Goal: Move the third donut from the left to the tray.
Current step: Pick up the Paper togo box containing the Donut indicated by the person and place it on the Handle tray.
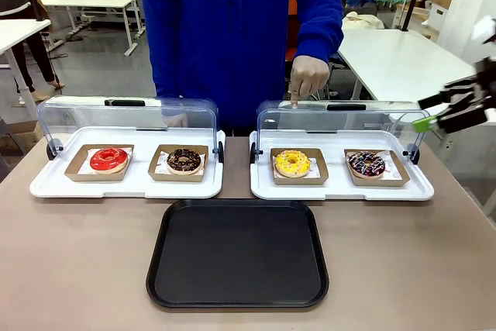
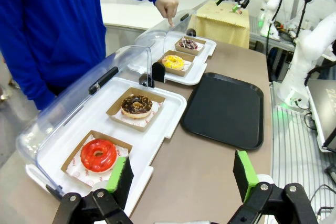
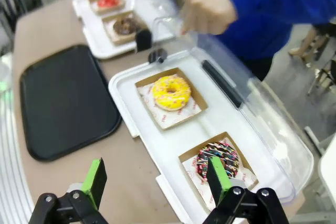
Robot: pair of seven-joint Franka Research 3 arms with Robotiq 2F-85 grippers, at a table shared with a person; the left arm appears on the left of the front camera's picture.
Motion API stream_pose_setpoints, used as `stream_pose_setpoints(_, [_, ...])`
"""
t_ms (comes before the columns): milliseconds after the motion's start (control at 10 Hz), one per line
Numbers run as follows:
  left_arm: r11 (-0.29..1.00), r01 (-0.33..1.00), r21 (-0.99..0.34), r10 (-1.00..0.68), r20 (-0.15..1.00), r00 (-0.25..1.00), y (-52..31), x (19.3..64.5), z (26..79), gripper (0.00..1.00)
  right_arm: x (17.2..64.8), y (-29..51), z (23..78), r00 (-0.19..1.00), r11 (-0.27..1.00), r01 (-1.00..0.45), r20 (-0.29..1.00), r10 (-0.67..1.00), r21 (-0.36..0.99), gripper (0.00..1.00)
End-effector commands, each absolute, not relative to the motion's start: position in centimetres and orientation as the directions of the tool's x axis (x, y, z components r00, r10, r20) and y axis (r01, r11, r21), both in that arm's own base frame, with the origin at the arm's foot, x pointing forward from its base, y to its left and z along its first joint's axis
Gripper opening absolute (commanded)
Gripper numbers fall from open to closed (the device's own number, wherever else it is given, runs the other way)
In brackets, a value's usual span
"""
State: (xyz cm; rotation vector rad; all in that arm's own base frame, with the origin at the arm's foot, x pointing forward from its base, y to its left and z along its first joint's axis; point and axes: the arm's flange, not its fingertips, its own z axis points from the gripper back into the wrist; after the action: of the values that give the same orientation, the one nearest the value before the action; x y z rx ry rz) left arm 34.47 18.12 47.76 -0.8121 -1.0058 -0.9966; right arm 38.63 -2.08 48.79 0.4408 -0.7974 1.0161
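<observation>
Yellow-iced, the third donut [image 1: 292,163] sits in its cardboard holder [image 1: 279,178] on a white display tray [image 1: 341,188] near the desk's far edge, beyond the black tray [image 1: 237,253]. The right gripper [image 1: 430,112] stands with jaws apart and empty, partly cut off above the desk's right edge. The left gripper [image 2: 182,169] is likewise spread wide and empty.

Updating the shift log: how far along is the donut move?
Done: the clear lid is raised and a person's hand points at it. In hand: nothing; the right tool hovers open, apart from the yellow donut. Left: grasp it and set it on the black tray.
</observation>
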Motion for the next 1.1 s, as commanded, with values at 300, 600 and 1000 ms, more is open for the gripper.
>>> stream_pose_setpoints(300, [0.331, 0.940, -0.084, -0.276, 0.944, 0.182, 18.3, 34.5, 48.0, 1.00, 36.4, 9.6, 44.1, 0.153, 0.323, -0.913, 0.528, 0.835, -0.248, 1.00])
stream_pose_setpoints(600, [0.331, 0.940, -0.084, -0.276, 0.944, 0.182, 18.3, 34.5, 48.0, 1.00, 38.1, 13.3, 40.7, 0.063, 0.223, -0.920, 0.439, 0.896, -0.323, 1.00])
stream_pose_setpoints(1000, [0.331, 0.940, -0.084, -0.276, 0.944, 0.182, 18.3, 34.5, 48.0, 1.00, 41.5, 15.0, 37.8, 0.039, 0.184, -0.927, 0.404, 0.914, -0.327, 1.00])
